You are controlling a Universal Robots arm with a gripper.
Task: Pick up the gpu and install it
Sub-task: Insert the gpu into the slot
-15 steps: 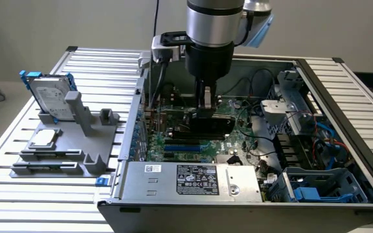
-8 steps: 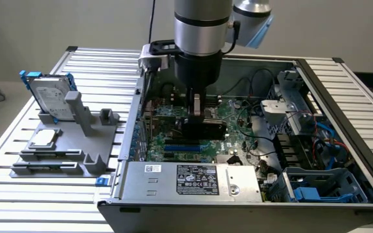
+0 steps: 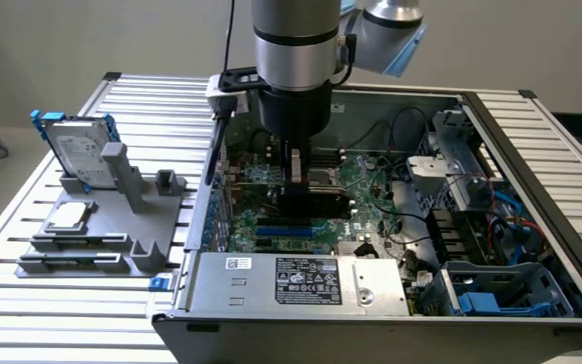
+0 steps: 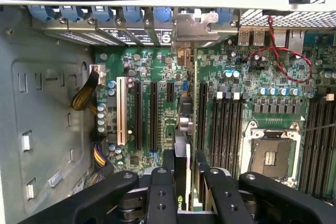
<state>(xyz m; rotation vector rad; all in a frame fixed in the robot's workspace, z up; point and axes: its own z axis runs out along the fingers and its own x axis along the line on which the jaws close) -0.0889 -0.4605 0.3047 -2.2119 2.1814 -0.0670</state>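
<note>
The small flat card with a black cover and a green board, the gpu (image 3: 317,203), is held on its thin edge by the black two-finger gripper (image 3: 297,182). The fingers (image 4: 160,192) are squeezed against its two flat sides. The card is inside the open grey computer case (image 3: 372,337), right under the gripper and just above the big green main board (image 4: 157,66). Its long side is lined up with the long black slots (image 4: 154,114). Whether its bottom edge touches a slot cannot be told.

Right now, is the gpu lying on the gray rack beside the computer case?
No, the gripper holds the gpu inside the computer case, over the motherboard.
</note>
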